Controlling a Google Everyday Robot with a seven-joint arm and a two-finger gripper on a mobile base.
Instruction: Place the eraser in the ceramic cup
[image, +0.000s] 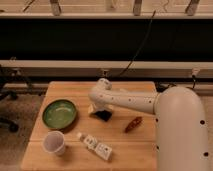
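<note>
The eraser (104, 115) is a small black block lying on the wooden table (70, 92) near its middle. My gripper (99, 107) points down right over the eraser, at the end of the white arm (130, 101) that reaches in from the right; the wrist hides most of it. The ceramic cup (54, 142) is whitish with a pale lilac inside and stands upright at the front left of the table, well apart from the gripper.
A wide green bowl (59, 113) sits left of the eraser, behind the cup. A white box-like object (96, 146) lies at the front centre. A reddish-brown elongated object (133, 124) lies right of the eraser. A pale finger of my gripper is beside the eraser.
</note>
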